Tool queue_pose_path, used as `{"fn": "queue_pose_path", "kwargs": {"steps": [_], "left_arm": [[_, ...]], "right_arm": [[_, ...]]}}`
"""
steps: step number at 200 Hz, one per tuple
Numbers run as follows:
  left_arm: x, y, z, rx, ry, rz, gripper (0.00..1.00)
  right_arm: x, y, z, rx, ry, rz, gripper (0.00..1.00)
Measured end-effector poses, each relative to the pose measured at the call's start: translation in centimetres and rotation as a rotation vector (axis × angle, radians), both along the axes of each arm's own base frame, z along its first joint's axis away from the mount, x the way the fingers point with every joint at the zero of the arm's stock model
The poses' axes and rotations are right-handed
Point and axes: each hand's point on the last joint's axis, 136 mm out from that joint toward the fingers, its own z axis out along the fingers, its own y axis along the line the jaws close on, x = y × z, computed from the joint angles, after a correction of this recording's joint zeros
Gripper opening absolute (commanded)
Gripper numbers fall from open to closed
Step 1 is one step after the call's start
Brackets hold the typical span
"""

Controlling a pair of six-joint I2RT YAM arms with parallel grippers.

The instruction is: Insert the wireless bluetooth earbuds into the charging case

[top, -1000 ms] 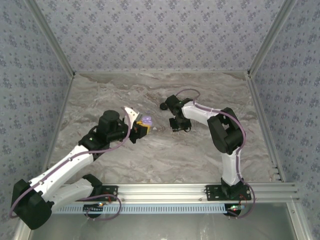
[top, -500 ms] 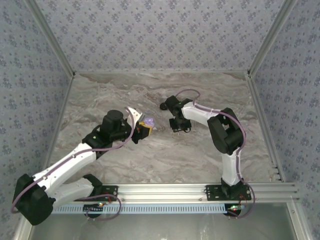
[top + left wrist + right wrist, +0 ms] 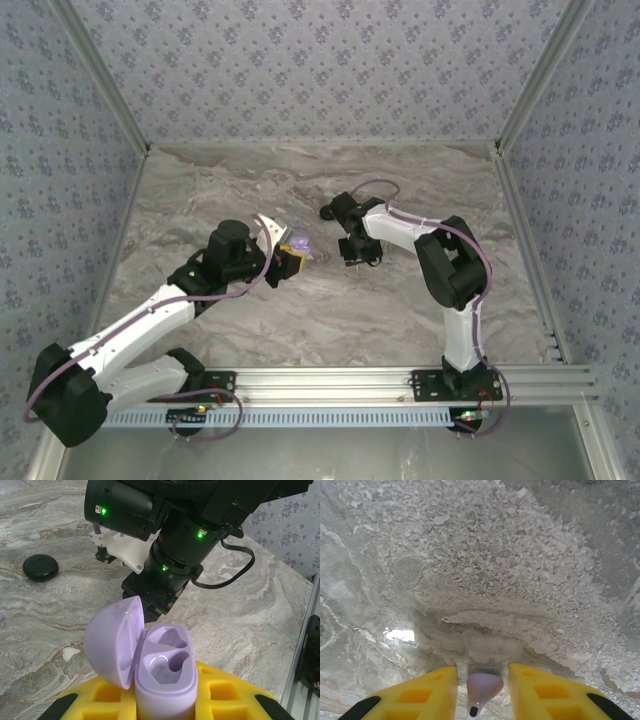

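The left arm has swung a little to the right since a second ago, carrying the case nearer the right arm, whose gripper has barely shifted. The case stands upright above the table, pinched at its base by the left gripper, whose yellow fingers are drawn in tight on it. Its lid is flipped open to one side and both pockets inside are bare, so nothing is seated yet. Near it the right gripper points down, narrowly parted, with a pale lilac earbud lying between its fingers. I'd say the groundwork is nearly done: the case is open and one earbud is about to be gripped, with both insertions left. A black disc lies on the table farther off.
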Motion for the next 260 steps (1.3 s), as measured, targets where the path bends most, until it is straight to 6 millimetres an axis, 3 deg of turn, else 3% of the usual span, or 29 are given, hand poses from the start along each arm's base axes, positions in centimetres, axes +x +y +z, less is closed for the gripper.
{"fn": "queue_pose_path", "kwargs": {"steps": [98, 137, 186, 260], "left_arm": [[0.5, -0.2, 0.0, -0.013, 0.001, 0.014, 0.15], [2.0, -1.4, -2.9, 0.003, 0.076, 0.036, 0.16], [2.1, -2.1, -7.7, 0.007, 0.144, 0.022, 0.16], [2.1, -3.3, -7.7, -0.061, -0.004, -0.064, 0.14]], "right_arm": [[0.0, -0.3, 0.1, 0.006, -0.025, -0.006, 0.24], [-0.8, -0.4, 1.1, 0.078, -0.056, 0.012, 0.23], [-0.9, -0.1, 6.3, 0.278, -0.181, 0.027, 0.23], [-1.5, 4.1, 15.8, 0.616, -0.365, 0.159, 0.23]]}}
